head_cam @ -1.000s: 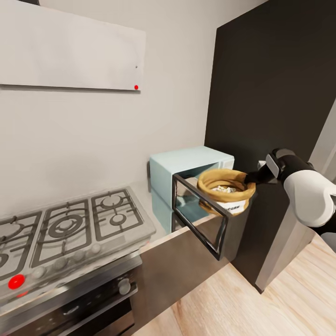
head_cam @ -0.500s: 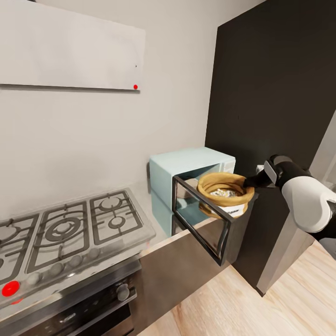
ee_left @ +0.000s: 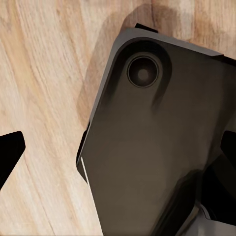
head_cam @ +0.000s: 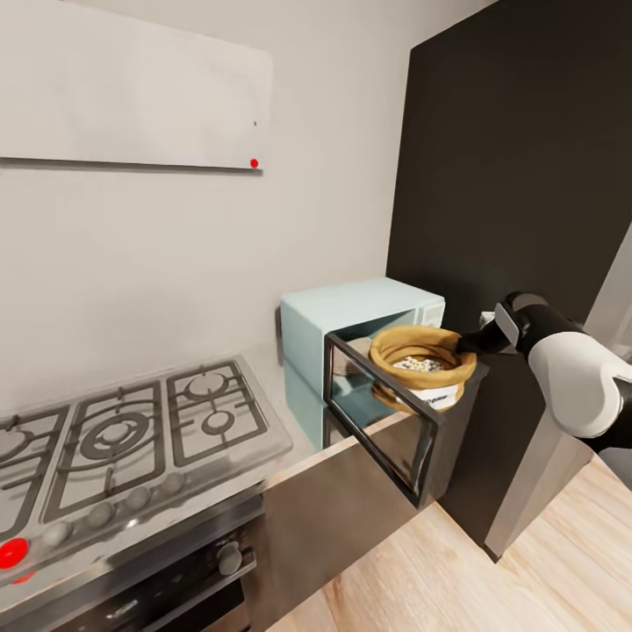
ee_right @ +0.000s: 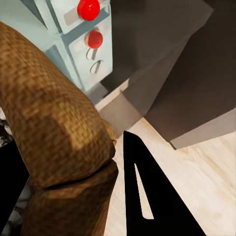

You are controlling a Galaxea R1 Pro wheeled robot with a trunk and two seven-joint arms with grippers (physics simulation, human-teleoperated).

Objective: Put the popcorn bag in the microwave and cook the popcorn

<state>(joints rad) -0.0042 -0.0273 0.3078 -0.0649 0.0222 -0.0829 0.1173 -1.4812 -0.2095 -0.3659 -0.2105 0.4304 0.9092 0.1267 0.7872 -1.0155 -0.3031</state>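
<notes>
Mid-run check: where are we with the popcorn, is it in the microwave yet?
Done: the popcorn bag is off the countertop and the microwave door stands open. In hand: the right pincer grips the bag's rolled rim, holding it at the microwave's open front, not visibly set down inside. Left: place it inside, let go, shut the door, start heating. The kernels look small, apparently unpopped.

The open microwave door (head_cam: 379, 412) hides the popcorn bag's (head_cam: 421, 367) lower half (label mostly covered).
</notes>
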